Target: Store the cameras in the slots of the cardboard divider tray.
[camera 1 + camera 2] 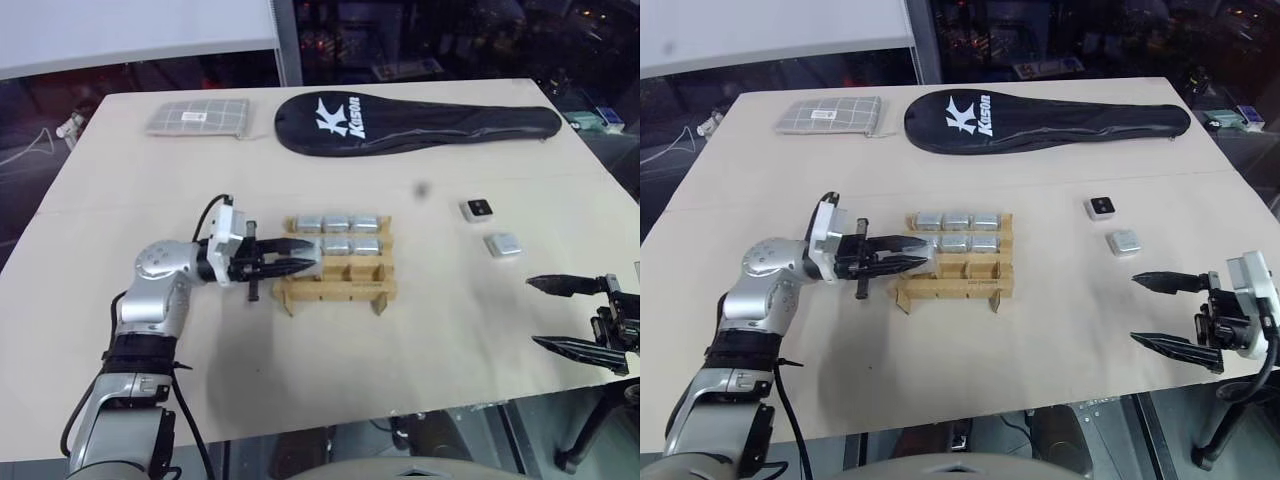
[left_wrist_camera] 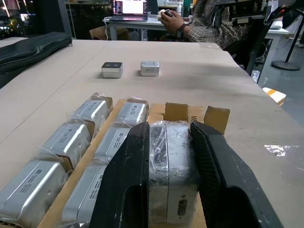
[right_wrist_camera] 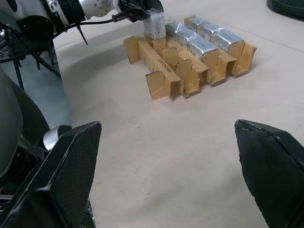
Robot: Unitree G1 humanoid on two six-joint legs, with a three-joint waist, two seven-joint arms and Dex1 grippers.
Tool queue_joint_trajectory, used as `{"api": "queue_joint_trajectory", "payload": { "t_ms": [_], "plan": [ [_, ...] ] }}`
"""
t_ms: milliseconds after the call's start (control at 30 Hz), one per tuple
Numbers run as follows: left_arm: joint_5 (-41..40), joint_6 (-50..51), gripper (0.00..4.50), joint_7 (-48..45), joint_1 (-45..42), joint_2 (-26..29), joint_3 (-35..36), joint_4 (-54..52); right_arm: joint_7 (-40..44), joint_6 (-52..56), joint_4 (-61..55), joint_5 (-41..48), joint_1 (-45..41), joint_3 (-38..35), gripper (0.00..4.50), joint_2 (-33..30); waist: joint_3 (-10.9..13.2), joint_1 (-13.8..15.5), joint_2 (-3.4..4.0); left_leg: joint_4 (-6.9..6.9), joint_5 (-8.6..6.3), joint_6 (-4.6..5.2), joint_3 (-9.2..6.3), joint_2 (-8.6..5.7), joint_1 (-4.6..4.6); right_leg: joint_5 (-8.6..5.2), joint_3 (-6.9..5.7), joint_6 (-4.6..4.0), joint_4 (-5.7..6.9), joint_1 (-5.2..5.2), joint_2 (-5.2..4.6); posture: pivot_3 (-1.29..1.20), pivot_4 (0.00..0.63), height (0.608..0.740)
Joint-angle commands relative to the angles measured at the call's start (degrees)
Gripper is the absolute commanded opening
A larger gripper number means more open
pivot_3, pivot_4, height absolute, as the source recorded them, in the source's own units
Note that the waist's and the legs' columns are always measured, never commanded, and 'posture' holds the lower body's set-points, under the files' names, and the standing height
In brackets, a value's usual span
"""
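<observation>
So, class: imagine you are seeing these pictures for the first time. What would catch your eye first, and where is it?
First, the left pincer, shut on a silver camera at the near left slot of the cardboard tray in the middle of the table, where six cameras already stand in the back two rows. Next, the long black racket cover along the far edge. Two loose cameras lie to the right, beyond the open right pincer.

Pale tabletop (image 1: pixel 330 370), dark glass behind, person at desk (image 2: pixel 209 21)
</observation>
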Motion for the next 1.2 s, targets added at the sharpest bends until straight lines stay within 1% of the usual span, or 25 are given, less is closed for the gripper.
{"api": "queue_joint_trajectory", "payload": {
  "t_ms": [33, 367, 600, 767, 800, 833, 933, 1000, 1067, 1100, 1167, 1200],
  "plan": [
    [-1.87, 1.29, 0.75, 0.14, 0.09, 0.77, 2.48, -0.75, 0.32, 0.21, -0.93, 0.26, -0.67, -1.98, 4.45, -0.46, 0.0, -0.03, 0.0, 0.0, 0.0, 0.0, 0.0, 0.0, 0.0, 0.0, 0.0, 0.0, 0.0, 0.0, 0.0, 0.0, 0.15, 0.74],
    [0.46, -2.26, 0.75, -2.44, 0.48, 2.01, 1.84, 1.16, 0.44, 0.14, -0.74, -0.07, -1.01, -1.73, 4.45, -0.15, 0.0, 0.01, 0.0, 0.0, 0.0, 0.0, -0.01, 0.0, -0.01, 0.01, -0.01, 0.0, 0.0, 0.0, 0.0, 0.0, 0.15, 0.74],
    [1.45, -3.8, 0.75, -1.87, -0.07, 0.19, 1.27, 2.75, 0.58, -0.14, -0.57, -0.52, -0.94, -1.75, 4.45, 0.24, 0.0, 0.0, 0.0, 0.0, 0.0, 0.0, 0.0, 0.0, 0.0, 0.01, 0.0, 0.0, 0.0, 0.0, 0.0, 0.0, 0.15, 0.74],
    [3.53, -6.31, 0.75, -1.62, -1.37, -1.11, 0.46, 5.66, 0.47, -0.09, -0.82, -0.65, -0.95, -1.76, 4.45, 0.5, 0.0, 0.0, 0.0, 0.01, 0.0, 0.0, 0.0, -0.01, -0.01, 0.02, 0.0, -0.02, 0.0, 0.0, 0.0, 0.0, 0.15, 0.74],
    [5.27, -7.24, 0.75, -0.32, -1.73, -1.09, 0.05, 7.01, 0.55, -0.28, -0.61, -0.8, -0.93, -1.76, 4.45, 0.59, 0.0, 0.0, 0.0, 0.01, 0.0, 0.0, 0.0, 0.0, -0.01, 0.02, 0.0, -0.02, 0.0, 0.0, 0.0, 0.0, 0.15, 0.74],
    [6.62, -7.77, 0.75, 1.06, -2.09, -1.05, -0.22, 8.06, 0.62, -0.46, -0.48, -0.94, -0.89, -1.77, 4.45, 0.66, 0.0, 0.02, 0.0, 0.01, 0.0, 0.0, 0.0, 0.0, 0.0, 0.02, 0.0, -0.02, 0.0, 0.0, 0.0, 0.0, 0.15, 0.74],
    [8.61, -7.76, 0.75, -0.44, -2.74, 0.36, -1.84, 9.51, 0.74, -0.73, -0.46, -1.16, -0.59, -1.85, 4.45, 0.82, -0.01, 0.03, 0.0, 0.02, 0.0, 0.0, 0.0, -0.01, 0.02, 0.02, 0.0, -0.01, 0.01, 0.01, 0.0, 0.0, 0.15, 0.74],
    [9.53, -7.59, 1.77, -0.24, -3.05, 0.95, -2.29, 9.82, 0.74, -0.8, -0.53, -1.22, -0.43, -1.92, 4.5, 0.92, -0.01, -0.02, 0.0, 0.03, 0.0, 0.0, -0.01, 0.0, 0.09, 0.01, 0.0, 0.01, 0.02, 0.08, 0.0, 0.0, 0.15, 0.74],
    [9.16, -8.41, 2.48, -0.23, -3.47, 0.63, -1.83, 9.85, 0.79, -0.94, -0.59, -1.27, -0.15, -1.99, 4.5, 1.04, -0.01, -0.2, 0.0, 0.03, 0.0, 0.0, 0.01, 0.01, 0.11, 0.01, 0.01, 0.02, 0.03, 0.08, 0.01, 0.0, 0.15, 0.74],
    [9.18, -9.7, 3.03, 0.22, -3.81, 0.37, -1.34, 9.98, 0.8, -1.09, -0.62, -1.32, 0.11, -2.02, 4.5, 1.13, -0.01, -0.11, 0.0, 0.03, 0.0, 0.0, 0.0, 0.01, 0.1, 0.01, 0.0, 0.02, 0.03, 0.08, 0.02, 0.0, 0.15, 0.74],
    [8.23, -8.97, 3.89, 0.74, -4.21, 0.61, -0.37, 8.9, 0.79, -1.57, -0.73, -1.56, 0.66, -2.01, 4.5, 1.45, -0.01, -0.05, 0.0, 0.03, 0.0, 0.0, -0.01, 0.02, 0.1, 0.01, -0.01, 0.02, 0.03, 0.08, 0.01, 0.0, 0.15, 0.74],
    [7.5, -7.88, 4.21, 0.86, -4.27, 0.94, 0.07, 7.94, 0.82, -1.76, -0.74, -1.71, 0.85, -2.0, 4.5, 1.52, -0.01, 0.2, 0.0, 0.03, 0.0, 0.0, -0.01, 0.02, 0.1, 0.01, -0.01, 0.02, 0.03, 0.08, 0.01, 0.0, 0.15, 0.74]
  ]
}}
